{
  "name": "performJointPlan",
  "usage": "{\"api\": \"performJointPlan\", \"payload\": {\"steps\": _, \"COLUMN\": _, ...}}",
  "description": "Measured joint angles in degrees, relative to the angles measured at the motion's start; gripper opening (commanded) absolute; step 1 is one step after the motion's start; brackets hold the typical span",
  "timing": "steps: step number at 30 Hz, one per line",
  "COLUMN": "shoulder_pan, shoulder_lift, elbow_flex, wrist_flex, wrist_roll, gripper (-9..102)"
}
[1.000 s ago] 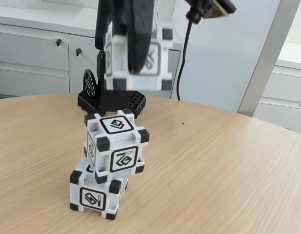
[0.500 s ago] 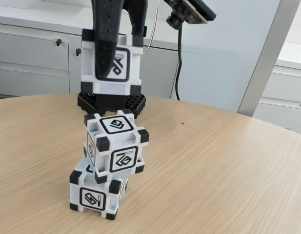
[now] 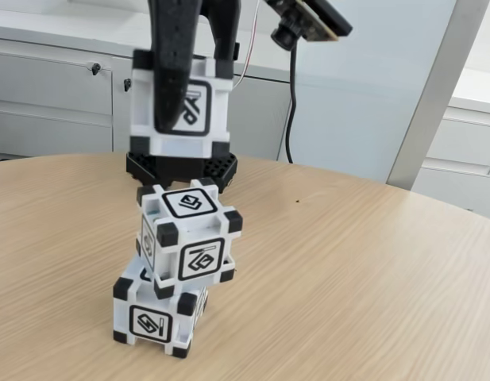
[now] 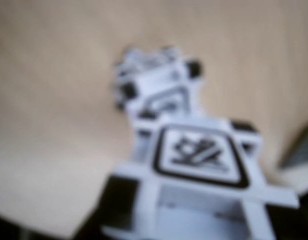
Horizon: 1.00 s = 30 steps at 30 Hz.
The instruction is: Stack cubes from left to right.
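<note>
Two white cubes with black corners stand stacked on the wooden table: the bottom cube and, skewed and offset to the right on it, the middle cube. A third cube hangs in the air just above the stack, with my black gripper shut on it; one finger crosses its front face. The wrist view is blurred: the held cube fills the lower part, and the stacked cubes lie below it on the table.
The arm's black base stands behind the stack. A black cable hangs at the right of the arm. White cabinets run along the back. The table stretches bare to the right.
The held cube swung left from the upper right to above the stack, then sank slightly toward the middle cube. The two stacked cubes have not moved.
</note>
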Motion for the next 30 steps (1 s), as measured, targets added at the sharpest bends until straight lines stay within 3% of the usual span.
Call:
{"api": "performJointPlan", "payload": {"steps": 9, "shoulder_pan": 0.09, "shoulder_lift": -8.88, "elbow_flex": 0.0, "wrist_flex": -0.53, "wrist_roll": -0.18, "gripper": 15}}
{"api": "performJointPlan", "payload": {"steps": 18, "shoulder_pan": 0.09, "shoulder_lift": -9.4, "elbow_flex": 0.0, "wrist_flex": -0.53, "wrist_roll": -1.05, "gripper": 30}}
{"api": "performJointPlan", "payload": {"steps": 30, "shoulder_pan": 0.09, "shoulder_lift": -9.4, "elbow_flex": 0.0, "wrist_flex": -0.62, "wrist_roll": -1.76, "gripper": 33}}
